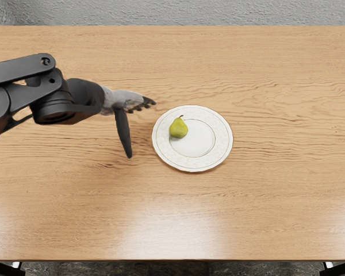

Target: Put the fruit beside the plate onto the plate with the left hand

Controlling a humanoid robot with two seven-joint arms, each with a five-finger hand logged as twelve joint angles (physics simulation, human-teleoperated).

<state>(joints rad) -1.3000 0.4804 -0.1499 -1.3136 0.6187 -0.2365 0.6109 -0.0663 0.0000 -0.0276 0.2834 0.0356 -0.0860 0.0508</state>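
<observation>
Wooden table [264,201] | pear [178,127] on plate [221,141], left of centre | left hand [125,103] just beside plate's left rim, fingers spread, holding nothing | plate mid-table, well away from edges

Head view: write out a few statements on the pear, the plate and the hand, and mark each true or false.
1. The pear lies on the plate. True.
2. The left hand is closed around the pear. False: its fingers are spread and hold nothing, and it is to the left of the plate, apart from the pear.
3. The pear sits at the plate's right edge. False: it is on the left part of the plate, nearest the hand.
4. The right arm does not show. True.
5. The plate stands on a wooden table. True.
</observation>
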